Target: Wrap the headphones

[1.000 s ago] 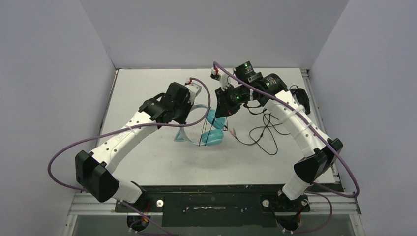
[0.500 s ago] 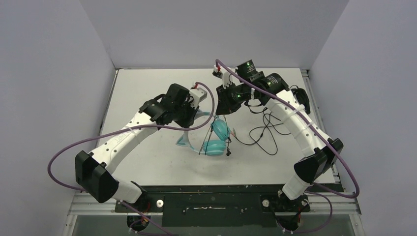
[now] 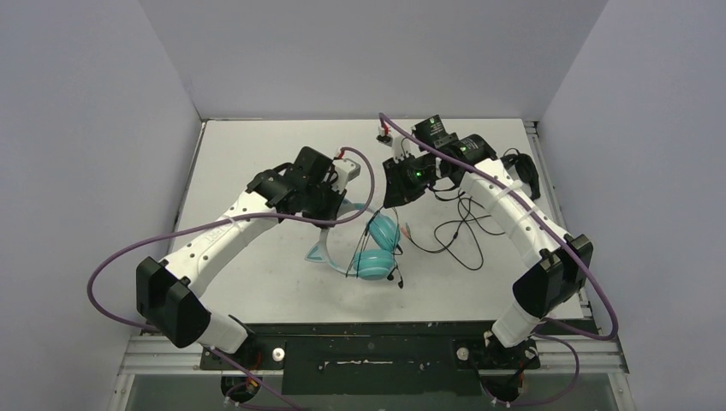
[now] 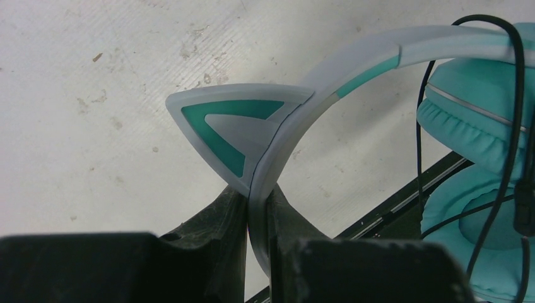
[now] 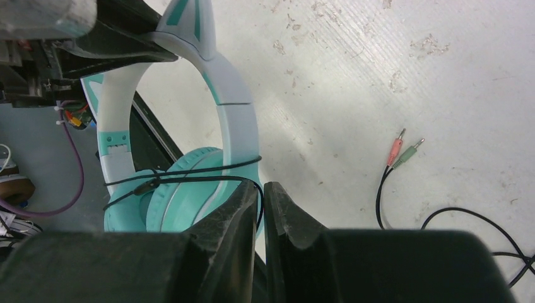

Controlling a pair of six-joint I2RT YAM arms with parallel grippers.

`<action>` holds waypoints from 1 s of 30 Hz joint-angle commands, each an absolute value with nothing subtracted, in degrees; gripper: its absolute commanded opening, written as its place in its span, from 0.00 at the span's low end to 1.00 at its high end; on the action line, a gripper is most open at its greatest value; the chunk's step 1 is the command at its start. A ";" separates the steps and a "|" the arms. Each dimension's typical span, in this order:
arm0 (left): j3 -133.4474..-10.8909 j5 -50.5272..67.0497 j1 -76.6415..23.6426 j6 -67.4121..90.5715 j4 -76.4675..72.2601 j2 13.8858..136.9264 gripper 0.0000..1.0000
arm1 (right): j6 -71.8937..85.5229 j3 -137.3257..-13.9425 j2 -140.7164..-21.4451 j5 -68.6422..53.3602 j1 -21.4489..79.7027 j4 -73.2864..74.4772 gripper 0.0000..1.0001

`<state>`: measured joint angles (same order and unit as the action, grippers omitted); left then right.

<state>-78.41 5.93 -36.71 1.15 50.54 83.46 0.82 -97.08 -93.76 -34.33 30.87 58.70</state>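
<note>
Pressed together on the pale headband [image 4: 353, 69], just beside a cat-ear point, the jaws of the left gripper [image 4: 257, 196] hold the headphones [image 3: 377, 248] over the middle of the table [image 3: 257, 154]. The band bows toward the left edge. The two teal ear cups [image 3: 374, 261] face the right edge, so the cup-to-cup axis runs roughly from far edge to near edge. A thin black cable [image 5: 189, 170] already crosses the cups in a couple of turns and runs into the right gripper [image 5: 260, 189]. Its jaws show only a narrow slit, and I cannot tell whether they pinch the cable. That gripper sits just beyond the cups, toward the far-right corner, and is the nearer one for the next turn. The plugs [image 5: 404, 148] lie loose toward the right edge.
</note>
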 commanded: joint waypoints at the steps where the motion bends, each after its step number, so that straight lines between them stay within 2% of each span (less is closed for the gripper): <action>1: -83.30 3.00 -37.00 3.07 52.67 83.76 0.00 | 1.35 -96.60 -90.77 -33.82 30.38 55.50 0.10; 4: -83.86 0.60 -37.00 2.58 54.36 84.83 0.00 | 2.35 -96.77 -91.06 -35.40 30.40 56.58 0.08; 7: -85.12 -3.35 -37.00 2.51 56.26 86.47 0.00 | 2.71 -97.40 -91.52 -36.14 30.37 58.42 0.00; 14: -86.57 -11.57 -37.00 4.29 55.33 86.82 0.00 | 4.84 -97.43 -91.48 -39.66 30.40 60.56 0.00; 21: -84.73 -13.27 -37.35 2.62 53.86 85.70 0.00 | 4.52 -100.60 -93.30 -40.34 30.45 68.18 0.00; 24: -83.77 -11.64 -37.35 1.44 53.89 85.21 0.00 | 3.66 -101.90 -93.28 -37.93 30.58 69.24 0.00; 30: -81.26 1.92 -37.33 -0.96 51.36 83.23 0.00 | 3.89 -102.49 -93.28 -37.12 30.49 62.26 0.00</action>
<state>-81.58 -8.64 -37.08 0.54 55.92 87.05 3.90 -99.55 -93.54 -37.71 30.68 66.74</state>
